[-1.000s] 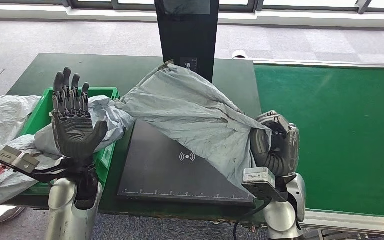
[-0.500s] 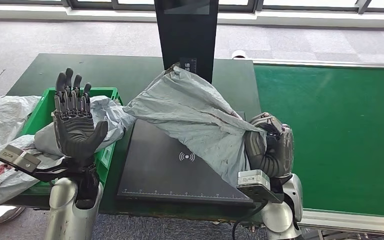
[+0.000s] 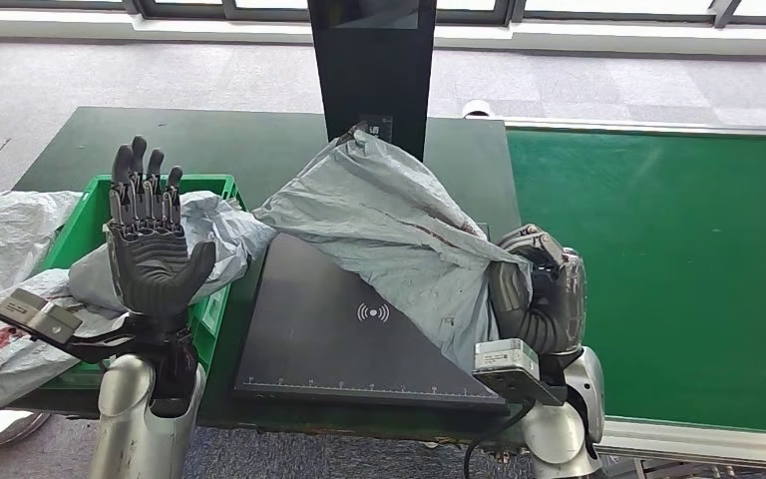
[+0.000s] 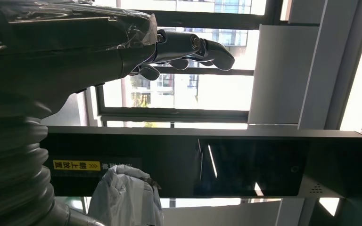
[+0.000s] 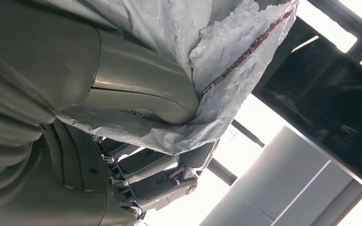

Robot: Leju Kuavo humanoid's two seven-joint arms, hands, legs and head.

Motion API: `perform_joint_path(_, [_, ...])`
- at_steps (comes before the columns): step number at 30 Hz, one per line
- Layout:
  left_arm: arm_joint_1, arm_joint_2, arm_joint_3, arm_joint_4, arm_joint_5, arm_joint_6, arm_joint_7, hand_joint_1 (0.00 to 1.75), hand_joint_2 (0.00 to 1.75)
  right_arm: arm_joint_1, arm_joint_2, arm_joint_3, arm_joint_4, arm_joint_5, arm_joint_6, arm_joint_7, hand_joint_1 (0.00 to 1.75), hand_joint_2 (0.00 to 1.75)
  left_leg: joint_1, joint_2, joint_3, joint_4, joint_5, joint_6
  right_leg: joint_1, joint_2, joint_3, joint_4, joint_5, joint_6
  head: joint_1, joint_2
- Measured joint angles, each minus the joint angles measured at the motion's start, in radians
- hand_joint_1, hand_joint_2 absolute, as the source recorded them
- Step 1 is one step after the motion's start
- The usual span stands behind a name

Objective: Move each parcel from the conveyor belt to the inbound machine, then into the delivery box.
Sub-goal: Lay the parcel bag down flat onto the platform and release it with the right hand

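Parcel (image 3: 399,235) sits gripped at its near-right corner in my right hand (image 3: 537,289), its length slanting from there across the scanner plate (image 3: 329,344) toward the green bin (image 3: 209,299), where my left hand (image 3: 150,244) waits, spread and empty.

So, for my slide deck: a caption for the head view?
Right robot hand grips a crumpled grey plastic parcel over the black scanner pad; left robot hand raised open.

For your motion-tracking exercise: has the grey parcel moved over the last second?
Yes. The grey parcel, held by the right robot hand, has shifted only slightly: its left edge is still beside the green box.
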Motion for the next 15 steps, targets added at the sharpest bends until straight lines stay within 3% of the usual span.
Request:
perform_joint_path(3, [0.000, 0.000, 0.000, 0.000, -0.011, 0.002, 0.008, 0.00, 1.75, -0.001, 0.000, 0.000, 0.004, -0.007, 0.013, 0.014, 0.00, 1.75, 0.000, 0.000, 0.000, 0.000, 0.000, 0.000, 0.000, 0.000, 0.000, 0.000, 0.000, 0.000, 0.000, 0.000])
perform_joint_path(5, [0.005, 0.000, -0.004, 0.001, -0.053, 0.017, 0.031, 0.00, 1.75, -0.012, 0.000, 0.000, 0.040, -0.035, 0.054, 0.072, 0.00, 1.75, 0.000, 0.000, 0.000, 0.000, 0.000, 0.000, 0.000, 0.000, 0.000, 0.000, 0.000, 0.000, 0.000, 0.000])
perform_joint_path(8, [0.029, -0.008, -0.027, 0.002, -0.131, 0.059, 0.033, 0.00, 1.75, -0.078, -0.002, -0.005, 0.261, -0.094, 0.069, 0.157, 0.00, 1.75, 0.000, 0.003, 0.001, -0.001, 0.000, 0.000, 0.000, 0.002, 0.000, 0.000, 0.001, -0.001, 0.000, 0.000])
perform_joint_path(11, [0.051, -0.015, -0.054, 0.004, -0.146, 0.081, 0.019, 0.00, 1.75, -0.136, -0.005, -0.013, 0.472, -0.121, 0.037, 0.128, 0.00, 1.75, 0.000, 0.002, 0.001, 0.000, 0.001, 0.001, 0.000, 0.001, 0.000, 0.000, 0.001, 0.000, 0.000, 0.000])
perform_joint_path(15, [0.064, -0.016, -0.065, 0.004, -0.145, 0.088, 0.018, 0.00, 1.75, -0.175, -0.006, -0.014, 0.607, -0.123, 0.035, 0.135, 0.00, 1.75, 0.000, 0.001, 0.000, 0.000, 0.001, 0.001, 0.000, 0.000, 0.000, 0.000, 0.002, 0.000, 0.000, 0.000])
